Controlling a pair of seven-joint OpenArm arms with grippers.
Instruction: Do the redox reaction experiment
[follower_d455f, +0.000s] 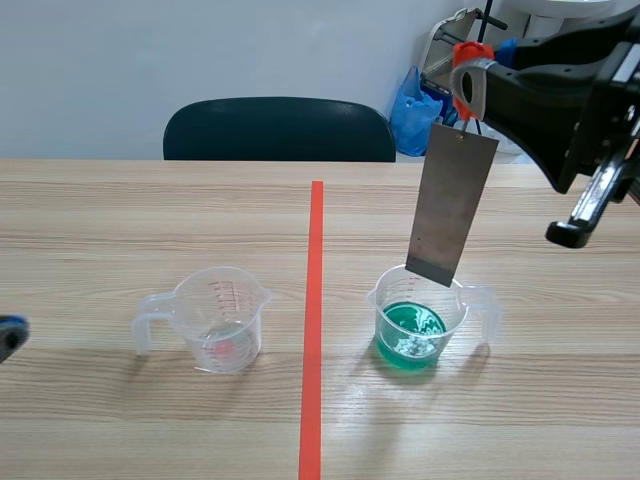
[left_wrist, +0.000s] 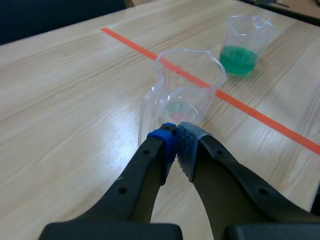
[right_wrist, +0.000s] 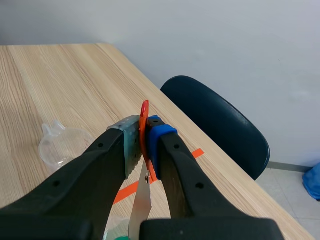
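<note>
Two clear plastic cups stand on the wooden table in the scene view, one on each side of the red tape line. The empty-looking cup, lower left of centre, has a faint pink tint at its bottom. The green cup, lower right of centre, holds a shallow pool of green liquid. The right gripper comes in from the upper right and is clamped on an orange clip. A grey metal plate hangs from the clip, slightly tilted. Its lower edge overlaps the green cup's rim and stays above the liquid; whether it is inside the cup I cannot tell. Only a blue sliver of the left gripper shows at the far left edge. A dark chair and a blue bag sit beyond the table.

From the left wrist view, the left gripper has its pads pressed together with nothing between them. The empty-looking cup stands just ahead of the fingertips, handle toward them. The green cup is farther on, past the tape line.

From the right wrist view, the right gripper pinches the orange clip between its pads, and the metal plate hangs down under it. The empty-looking cup lies beyond one finger, and the chair stands beyond the table's edge.
</note>
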